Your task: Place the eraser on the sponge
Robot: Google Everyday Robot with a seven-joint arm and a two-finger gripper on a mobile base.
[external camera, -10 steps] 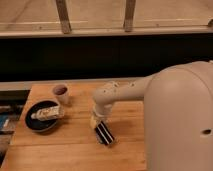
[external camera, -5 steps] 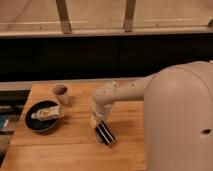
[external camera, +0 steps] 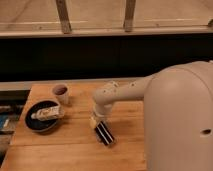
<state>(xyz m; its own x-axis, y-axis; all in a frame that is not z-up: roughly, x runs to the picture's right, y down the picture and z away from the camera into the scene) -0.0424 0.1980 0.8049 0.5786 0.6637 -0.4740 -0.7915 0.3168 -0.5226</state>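
The eraser, a black oblong block with thin pale stripes, lies at a slant low over the wooden table, near the middle of its front half. My gripper is right at the eraser's upper left end, at the tip of the white arm that reaches in from the right. Whether the eraser rests on the wood or hangs from the gripper does not show. The sponge is not visible in this view.
A black dish at the table's left holds a whitish-beige oblong thing with dark marks. A small white cup stands behind it. My large white body covers the right side. A dark wall runs behind the table.
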